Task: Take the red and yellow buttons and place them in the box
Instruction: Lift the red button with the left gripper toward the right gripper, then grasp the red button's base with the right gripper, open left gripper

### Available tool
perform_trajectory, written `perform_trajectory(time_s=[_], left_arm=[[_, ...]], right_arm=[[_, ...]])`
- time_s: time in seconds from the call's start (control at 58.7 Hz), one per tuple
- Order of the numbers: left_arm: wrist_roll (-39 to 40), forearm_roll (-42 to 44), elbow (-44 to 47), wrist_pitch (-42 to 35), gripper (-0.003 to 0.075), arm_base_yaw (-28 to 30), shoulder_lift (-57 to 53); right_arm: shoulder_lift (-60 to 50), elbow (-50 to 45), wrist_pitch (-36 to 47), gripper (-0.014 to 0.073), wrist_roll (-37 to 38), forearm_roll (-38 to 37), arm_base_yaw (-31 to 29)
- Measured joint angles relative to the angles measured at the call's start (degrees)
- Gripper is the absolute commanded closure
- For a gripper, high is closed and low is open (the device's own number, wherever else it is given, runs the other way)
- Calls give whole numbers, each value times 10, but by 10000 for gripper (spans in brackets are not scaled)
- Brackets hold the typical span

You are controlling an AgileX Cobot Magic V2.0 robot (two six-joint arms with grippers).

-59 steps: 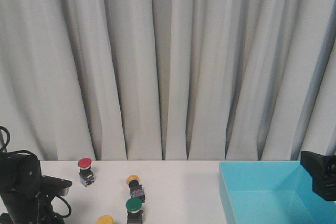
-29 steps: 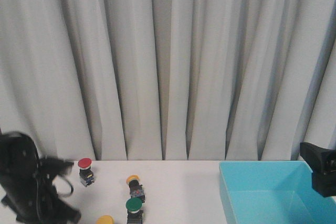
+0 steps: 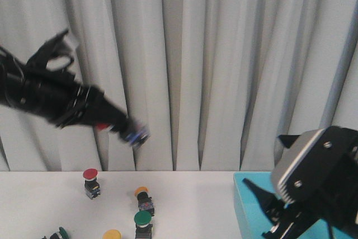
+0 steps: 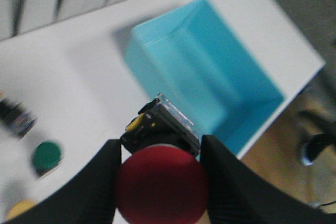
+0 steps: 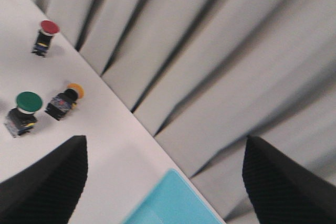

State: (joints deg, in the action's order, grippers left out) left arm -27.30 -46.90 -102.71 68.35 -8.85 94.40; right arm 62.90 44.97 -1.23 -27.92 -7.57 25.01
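- My left gripper is clamped on a red button. In the left wrist view the cap sits right between the two black fingers, with the grey-and-black body poking out past them.
- I've got it lifted way up off the tabletop. In the front view the arm is high against the curtain, and I'd say that height is there so the carry clears the other switches.
- The box shows beyond the held button in the left wrist view, so I reckon this is the carry leg toward the drop.
- My right gripper is spread wide with nothing between the fingers, moving over the left side of the box. Looks like it's just starting its turn.
- Left on the tabletop: another red button standing upright, a yellow button tipped on its side near it, and a second yellow cap at the front edge.
- The green buttons stand right among them. Those aren't wanted, so next picks need care.
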Motion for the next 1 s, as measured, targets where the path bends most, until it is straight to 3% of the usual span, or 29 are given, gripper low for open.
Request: perform_trajectory(time_s=[0.136,0.477,1.005], left_arm=[[-22,-75,-5,-8,726,-23,0],[2,-65,-5,-65,726,-103,21],[64,-24,-5,-97,723,-194,54]], right_arm=[[12,0,24,15,-5,0,27],[14,0,91,15,-41,-3,42],[23,0,91,15,-120,-33,42]])
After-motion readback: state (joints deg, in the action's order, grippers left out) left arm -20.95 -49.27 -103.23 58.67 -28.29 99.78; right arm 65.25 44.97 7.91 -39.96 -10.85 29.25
